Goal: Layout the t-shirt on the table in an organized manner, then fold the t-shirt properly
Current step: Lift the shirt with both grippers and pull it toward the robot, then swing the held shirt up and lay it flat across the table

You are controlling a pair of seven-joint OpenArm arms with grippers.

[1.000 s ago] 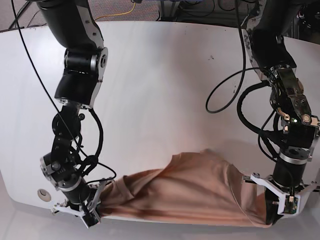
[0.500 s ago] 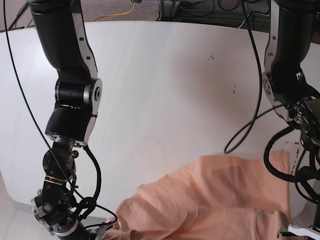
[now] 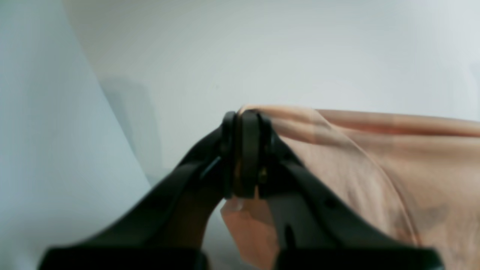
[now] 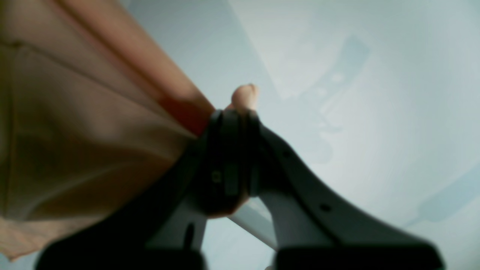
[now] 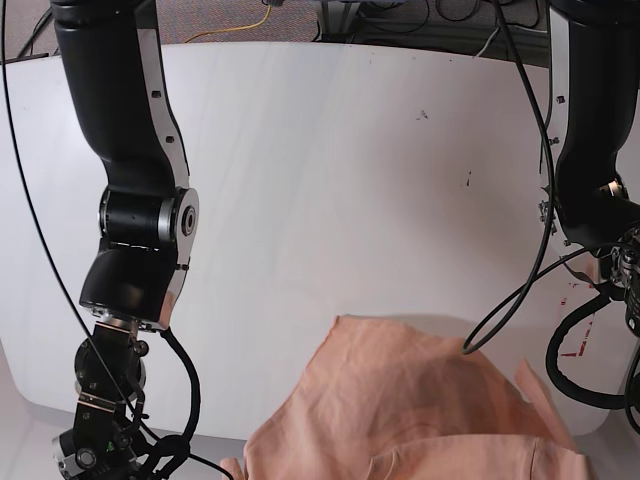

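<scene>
At the near edge of the table, the t-shirt hangs stretched, long axis running along that edge. Left gripper and right gripper each clamp tight on a fabric corner.
</scene>
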